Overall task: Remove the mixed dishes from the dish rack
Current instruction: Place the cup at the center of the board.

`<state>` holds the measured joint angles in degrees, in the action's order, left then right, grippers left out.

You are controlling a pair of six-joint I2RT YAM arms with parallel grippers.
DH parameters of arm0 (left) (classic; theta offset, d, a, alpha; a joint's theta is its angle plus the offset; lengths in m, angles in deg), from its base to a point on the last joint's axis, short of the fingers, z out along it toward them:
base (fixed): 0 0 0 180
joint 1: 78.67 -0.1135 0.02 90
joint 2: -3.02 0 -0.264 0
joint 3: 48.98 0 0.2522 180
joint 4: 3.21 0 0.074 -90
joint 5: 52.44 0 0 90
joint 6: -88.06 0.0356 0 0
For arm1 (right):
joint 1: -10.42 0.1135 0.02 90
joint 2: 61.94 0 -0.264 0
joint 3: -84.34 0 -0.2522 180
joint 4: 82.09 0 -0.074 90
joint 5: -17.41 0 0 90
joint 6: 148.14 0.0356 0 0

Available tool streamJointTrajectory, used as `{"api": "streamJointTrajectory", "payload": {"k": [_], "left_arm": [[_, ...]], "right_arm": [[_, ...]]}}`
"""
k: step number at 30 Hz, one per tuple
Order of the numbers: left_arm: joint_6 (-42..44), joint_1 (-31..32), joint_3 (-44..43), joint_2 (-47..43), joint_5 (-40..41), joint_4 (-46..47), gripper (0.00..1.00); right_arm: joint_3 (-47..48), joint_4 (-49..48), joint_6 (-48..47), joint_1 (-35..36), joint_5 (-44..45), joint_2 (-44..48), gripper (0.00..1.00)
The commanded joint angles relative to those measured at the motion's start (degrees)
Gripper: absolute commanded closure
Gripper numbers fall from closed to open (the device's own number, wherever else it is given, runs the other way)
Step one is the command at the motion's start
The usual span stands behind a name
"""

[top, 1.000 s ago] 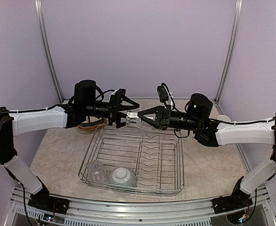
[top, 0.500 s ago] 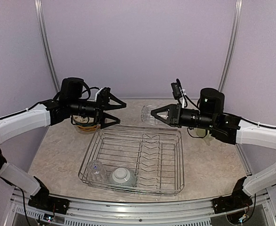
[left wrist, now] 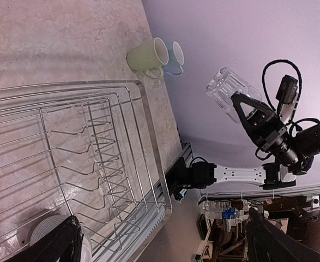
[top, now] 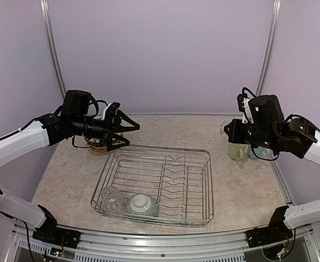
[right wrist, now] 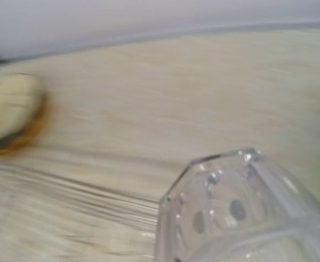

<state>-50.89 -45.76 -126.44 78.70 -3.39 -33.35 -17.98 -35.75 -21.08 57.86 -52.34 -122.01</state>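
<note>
The left fingers [top: 128, 122] stand spread wide with nothing between them, hovering in the air above the far left corner of the dish rack [top: 162, 148]. The right fingers [left wrist: 246, 111] are pinched on a clear glass [left wrist: 227, 89]. They grip it by one end, so it juts out tilted in the air, off the rack's far right corner and clear of the counter [top: 247, 188]. The right wrist view shows that glass close up, faceted and see-through, with everything behind it blurred.

Below the clear glass, to the right of the rack's far right corner, a pale green mug [top: 236, 150] and a light blue mug [top: 257, 153] stand side by side on the counter, the green one nearer the rack. Inside the rack, at its near left corner, a second glass [top: 111, 196] sits among the wires. A pale grey-green bowl [top: 140, 204] lies upside down just beside it, toward the rack's middle. Just beyond the rack's far left corner a stack of plates [top: 100, 146] rests on the counter, yellowish at the rim and largely hidden behind the left arm.
</note>
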Motion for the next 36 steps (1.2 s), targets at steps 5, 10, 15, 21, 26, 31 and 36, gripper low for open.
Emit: {"api": "streamJointTrajectory", "payload": {"k": [5,10,15,21,26,31,36], "left_arm": [[3.5,-0.4,-1.3,-1.4,2.4,-4.8,0.01],[3.4,-0.3,-1.3,-1.2,2.6,-4.9,0.01],[3.7,-0.2,-1.2,-1.3,2.7,-5.7,0.01],[5.2,-0.2,-1.5,-2.1,4.0,-8.5,0.01],[6.5,-0.2,-2.0,-2.3,6.6,-12.6,0.01],[7.9,-0.1,-3.2,-2.2,9.6,-18.1,0.01],[10.3,1.4,-4.8,-1.4,13.7,-22.5,0.01]], "right_arm": [[2.8,23.8,0.7,-2.3,22.8,-2.0,1.00],[-2.8,19.2,-3.9,-10.7,17.1,1.0,1.00],[-10.4,12.0,-8.2,-23.9,3.1,3.5,1.00],[-13.3,10.3,-10.3,-35.4,-6.5,-1.6,1.00],[-15.4,7.1,-9.2,-42.2,-14.1,-6.5,1.00],[-17.0,6.0,-4.9,-43.0,-10.7,-10.1,1.00],[-18.0,7.3,-0.2,-43.0,-7.8,-13.9,1.00]]}}
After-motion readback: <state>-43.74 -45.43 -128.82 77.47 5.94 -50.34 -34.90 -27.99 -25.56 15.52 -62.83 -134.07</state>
